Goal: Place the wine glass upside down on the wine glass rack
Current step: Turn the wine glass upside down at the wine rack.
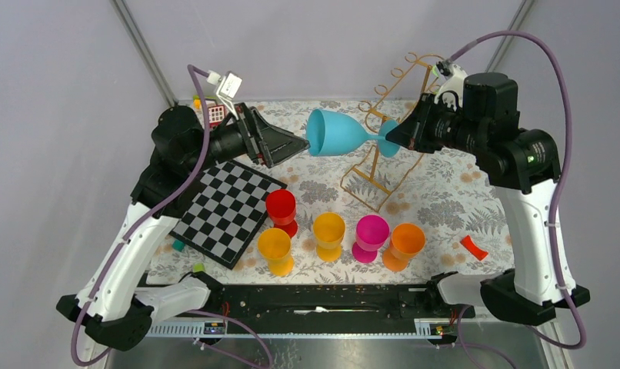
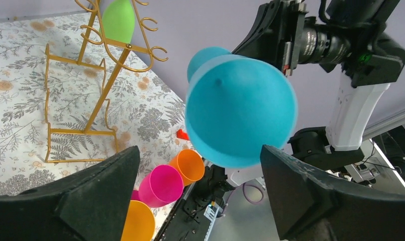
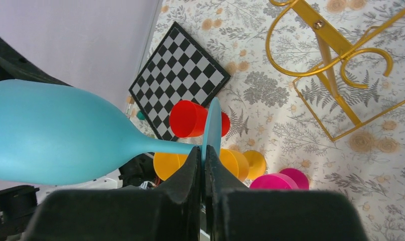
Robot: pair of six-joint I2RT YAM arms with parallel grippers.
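So, blue wine glass (image 1: 341, 132) hanging sideways in mid-air, right by the gold wine glass rack (image 3: 327, 31).
Right gripper (image 1: 390, 138) is pinched tight on its foot; left gripper (image 1: 301, 143) is spread wide, with the bowl just beyond its fingertips, not gripped.

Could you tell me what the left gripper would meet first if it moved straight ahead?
Probably the bowl of the blue wine glass, directly ahead of the open left gripper; the right gripper holds its foot.
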